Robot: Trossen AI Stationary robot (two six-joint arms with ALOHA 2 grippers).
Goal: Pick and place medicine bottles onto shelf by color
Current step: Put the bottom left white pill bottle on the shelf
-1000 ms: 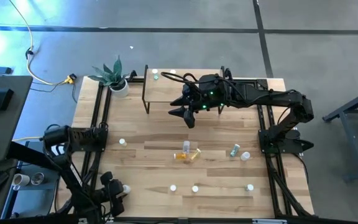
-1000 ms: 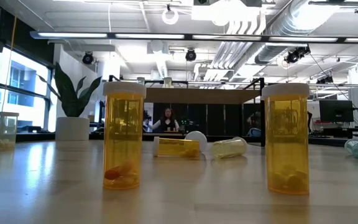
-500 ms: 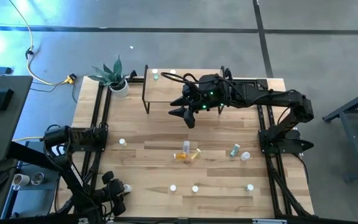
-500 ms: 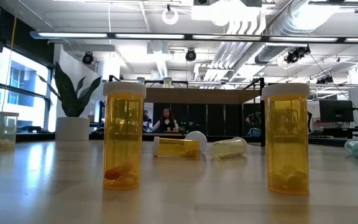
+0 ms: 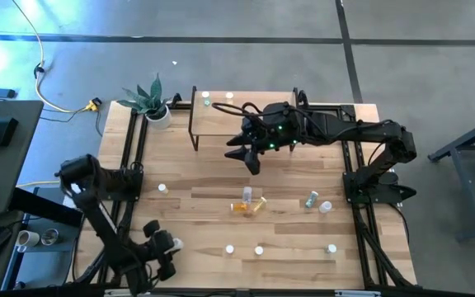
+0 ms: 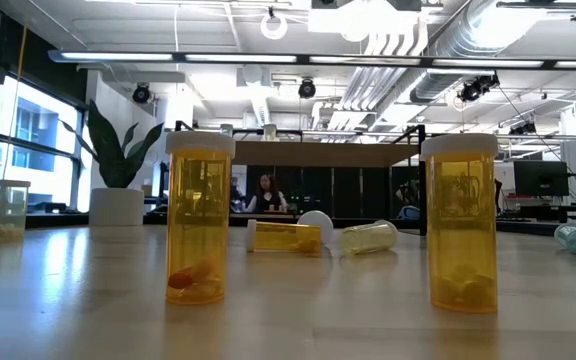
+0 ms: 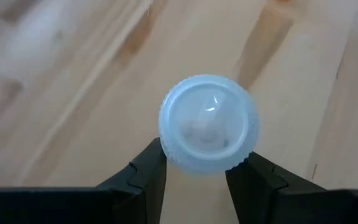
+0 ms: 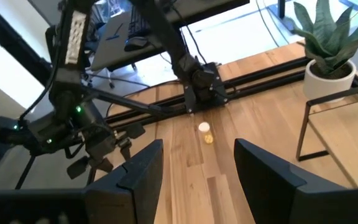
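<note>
My left claw (image 7: 194, 171) pinches a light, slick bottle (image 7: 209, 132) just under its ribbed cap, near the worktop's (image 5: 204, 190) front-left corner; right claw (image 5: 246, 153) hangs open by the shelf (image 5: 221, 125).

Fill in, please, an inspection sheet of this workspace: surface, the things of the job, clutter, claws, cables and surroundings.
Surface: wood-plank table, mostly bare.
Job's things: shelf at the far edge carries two bottles; other bottles stand near the front edge; some lie toppled mid-table.
Clutter: potted plant at the far left corner.
Claws: left claw near the front left, shut on a pale-capped bottle; right claw hangs open in front of the shelf.
Cables: yellow cable on the floor beyond the table.
Surroundings: a person far behind; ceiling pipes and lights above.
</note>
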